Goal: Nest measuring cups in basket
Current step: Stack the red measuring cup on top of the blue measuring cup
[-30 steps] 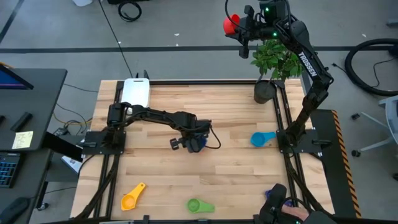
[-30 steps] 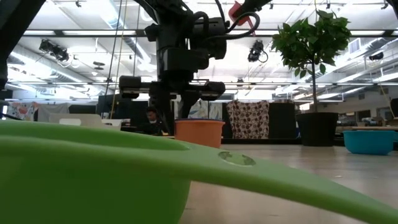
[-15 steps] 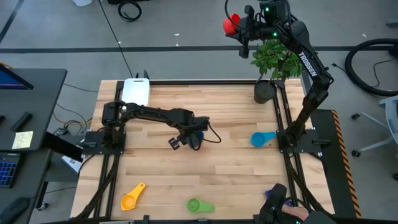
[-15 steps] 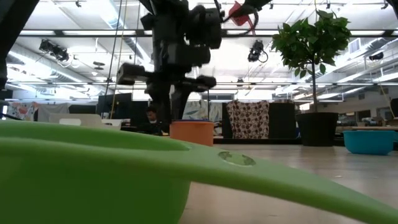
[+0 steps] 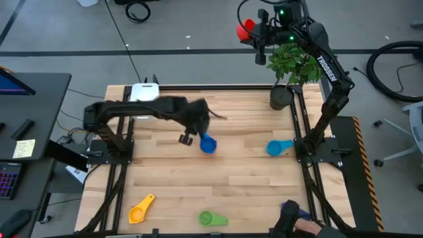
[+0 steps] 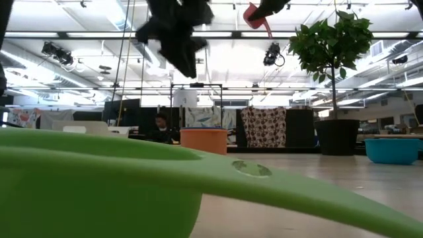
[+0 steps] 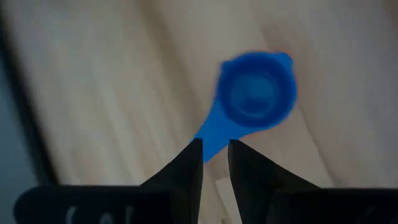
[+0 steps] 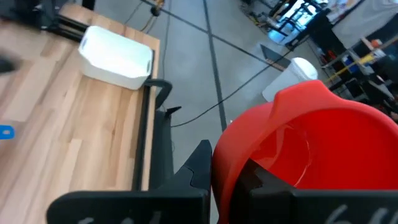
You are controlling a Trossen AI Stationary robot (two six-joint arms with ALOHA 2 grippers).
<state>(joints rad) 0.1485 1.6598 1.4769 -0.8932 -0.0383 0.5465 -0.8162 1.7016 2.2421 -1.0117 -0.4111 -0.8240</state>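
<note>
1. High view: the white basket (image 5: 143, 93) sits at the far left corner of the wooden tabletop (image 5: 238, 178), partly covered by the left arm; what lies inside it cannot be told. The left gripper (image 5: 198, 135) hangs over the middle of the tabletop with the dark blue measuring cup (image 5: 208, 145) below it. A light blue measuring cup (image 5: 277, 147) lies toward the right edge, a yellow measuring cup (image 5: 141, 209) and a green measuring cup (image 5: 211, 217) along the near edge. A dark plant pot (image 5: 281, 96) stands at the far right corner. The right gripper (image 5: 254, 31) is raised beyond the far edge, carrying the red measuring cup (image 5: 245, 28).

2. Low view: the green measuring cup (image 6: 132, 185) fills the foreground. An orange measuring cup (image 6: 208, 141) stands upright mid-tabletop; the light blue measuring cup (image 6: 392, 149) sits at far right beside the plant pot (image 6: 338, 137). The red measuring cup (image 6: 254, 16) hangs high above.

3. Left wrist view: the jaws are drawn close together, holding nothing, above the dark blue measuring cup (image 7: 255, 93); its round bowl sits well below the fingertips (image 7: 193, 149).

4. Right wrist view: the jaws are pressed nearly together on the red measuring cup (image 8: 298, 143), whose bowl stands just ahead of them. The basket (image 8: 117, 56) shows well apart on the tabletop below, with nothing visible in it.
</note>
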